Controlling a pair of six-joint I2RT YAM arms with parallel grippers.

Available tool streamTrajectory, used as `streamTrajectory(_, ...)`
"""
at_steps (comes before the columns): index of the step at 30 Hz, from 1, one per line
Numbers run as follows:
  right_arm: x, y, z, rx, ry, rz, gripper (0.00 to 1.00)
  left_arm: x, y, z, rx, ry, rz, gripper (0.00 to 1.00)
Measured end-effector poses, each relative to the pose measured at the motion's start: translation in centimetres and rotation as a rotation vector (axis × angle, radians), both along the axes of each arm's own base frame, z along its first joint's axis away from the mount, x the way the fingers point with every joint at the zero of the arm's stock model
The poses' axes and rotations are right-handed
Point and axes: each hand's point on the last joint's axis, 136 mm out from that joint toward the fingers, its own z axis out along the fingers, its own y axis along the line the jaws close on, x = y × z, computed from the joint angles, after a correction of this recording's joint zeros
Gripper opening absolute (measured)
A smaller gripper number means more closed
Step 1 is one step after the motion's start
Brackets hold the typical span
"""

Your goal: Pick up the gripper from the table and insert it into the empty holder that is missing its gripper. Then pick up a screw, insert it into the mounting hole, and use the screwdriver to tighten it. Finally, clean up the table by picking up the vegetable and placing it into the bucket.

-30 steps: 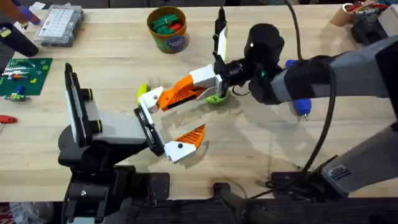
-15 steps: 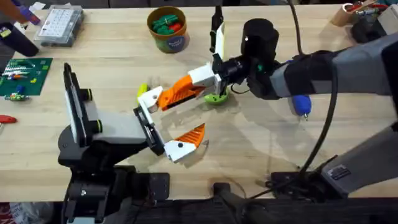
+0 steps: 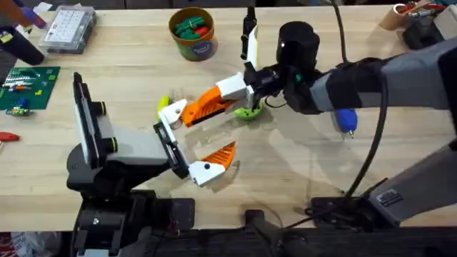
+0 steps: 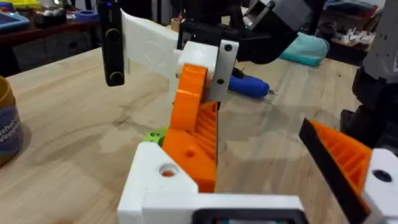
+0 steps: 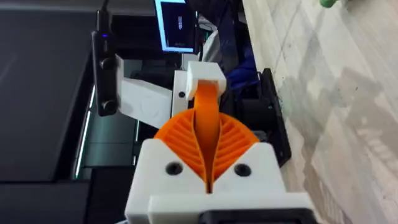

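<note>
The right gripper (image 3: 214,102), white blocks with orange ribbed pads, is reaching across the middle of the wooden table (image 3: 300,164) and is clamping its jaws together on the gripper (image 4: 198,127), a wedge-shaped orange ribbed finger on a white plastic base block. That finger is lying against the upper end of the holder (image 3: 171,146), a narrow black bar at the tip of the grey boxy arm, and its white base (image 4: 163,180) is sitting at the bar's mount with a round hole facing up. The left gripper (image 3: 193,139) is standing with its jaws apart: its fitted orange wedge (image 3: 218,157) is sitting at the bar's lower end, well clear of the upper mount. A green vegetable (image 3: 248,112) is lying on the wood just under the right arm's wrist. A blue-handled screwdriver (image 3: 345,121) is resting beside that arm. The round bucket (image 3: 193,32), tan-rimmed with dark teal labelled sides, is standing at the far edge holding green and red pieces. A clear compartment box (image 3: 68,27) is sitting at the far left
</note>
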Motion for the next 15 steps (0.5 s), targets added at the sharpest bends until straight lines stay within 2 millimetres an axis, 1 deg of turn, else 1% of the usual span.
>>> streamTrajectory(6,0.21,0.07,-0.01,0.007,-0.026,-0.013,0.017,0.02,0.01,0.00,0.000,0.000,0.001,0.986)
streamTrajectory(11,0.02,0.08,0.53,0.044,-0.080,-0.022,0.017,0.04,0.02,0.02,0.007,-0.014,0.002,0.986)
streamTrajectory(15,-0.02,0.11,0.37,0.031,-0.047,-0.026,0.017,0.07,0.04,0.01,0.010,-0.018,0.004,0.986)
